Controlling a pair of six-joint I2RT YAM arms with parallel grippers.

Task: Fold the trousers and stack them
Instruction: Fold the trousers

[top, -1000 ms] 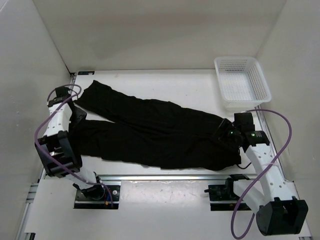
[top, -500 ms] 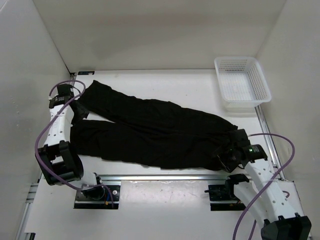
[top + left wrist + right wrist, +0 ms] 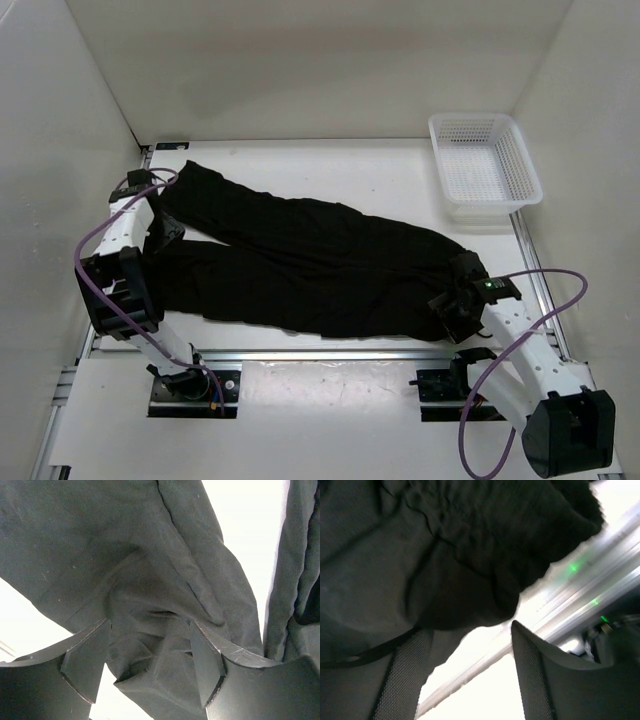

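Left claw [image 3: 150, 630]: spread wide; straddles a bunched end of the trousers [image 3: 300, 265], with cloth filling the gap between both fingers [image 3: 85, 665]; cannot tell whether the cloth is squeezed.
Left claw, place: sits at the garment's left end, where the two legs part, near the worktop's left edge.
Right claw [image 3: 470, 630]: spread; grips nothing, with bare white surface and rail showing through the gap; hangs at the near right rim of the crumpled waist end.
Trousers: lie flat across the middle of the worktop [image 3: 380, 175], waist to the right, legs running left; far leg slants toward the back left corner, near leg runs along the front; legs lie together mid-length and split apart at the left.
Rail [image 3: 330, 355]: metal, runs along the near edge, just beside the near hem.
Basket [image 3: 485, 165]: white mesh, sits in the far right corner, apart from the waist end.
Cables [image 3: 545, 300]: purple, loop from each arm.
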